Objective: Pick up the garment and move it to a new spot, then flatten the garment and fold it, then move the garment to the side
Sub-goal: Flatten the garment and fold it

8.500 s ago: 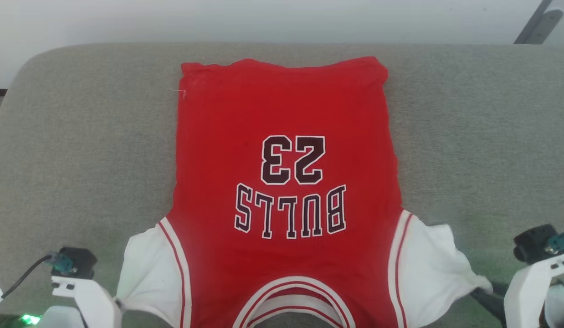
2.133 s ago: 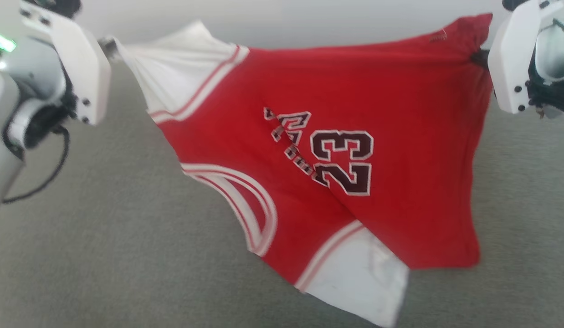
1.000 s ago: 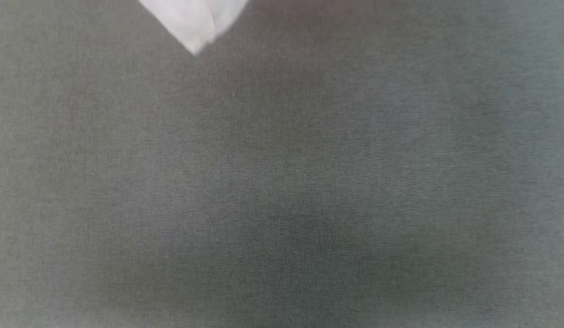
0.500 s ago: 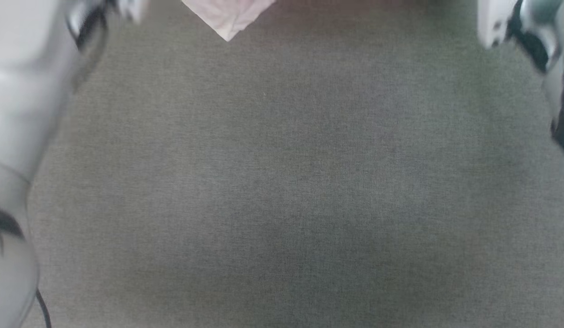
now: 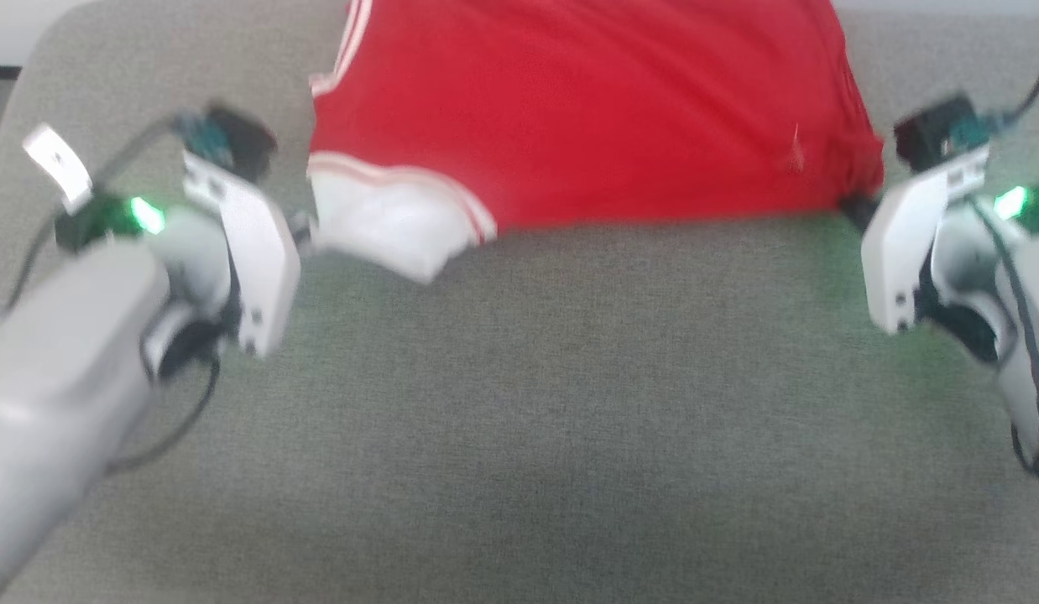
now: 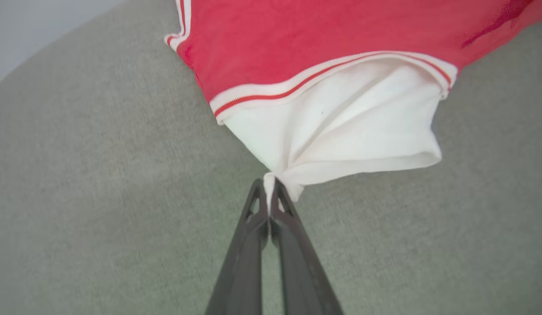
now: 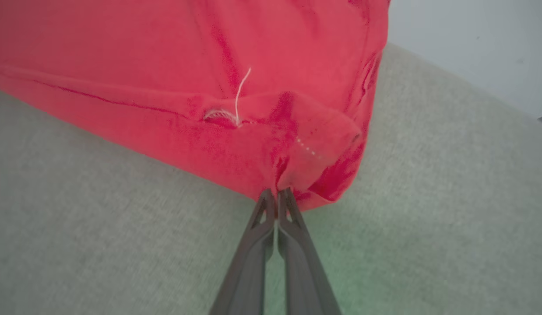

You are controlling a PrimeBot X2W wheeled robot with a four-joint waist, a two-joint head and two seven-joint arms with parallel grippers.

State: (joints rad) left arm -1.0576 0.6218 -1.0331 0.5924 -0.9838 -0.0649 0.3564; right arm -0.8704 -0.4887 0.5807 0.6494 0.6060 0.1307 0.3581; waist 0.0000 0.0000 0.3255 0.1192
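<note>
The garment (image 5: 587,109), red with a white sleeve and red-white trim, lies spread across the far part of the grey cushion (image 5: 519,403), plain red side up. My left gripper (image 5: 301,228) is shut on the tip of the white sleeve (image 5: 385,231); in the left wrist view its fingertips (image 6: 258,197) pinch that white cloth (image 6: 341,131). My right gripper (image 5: 855,210) is shut on the garment's red hem corner; the right wrist view shows the red corner (image 7: 314,175) bunched at the gripper (image 7: 277,194), with a loose white thread (image 7: 242,94).
The grey cushion stretches bare toward me below the garment. Its rounded far left corner (image 5: 58,33) and a pale wall (image 7: 472,43) lie beyond. A black cable (image 5: 184,419) hangs from the left arm.
The head camera has swung back onto the cushion. The garment, hanging in the air two seconds ago, now rests on the far part of the cushion with both grippers low beside it.
</note>
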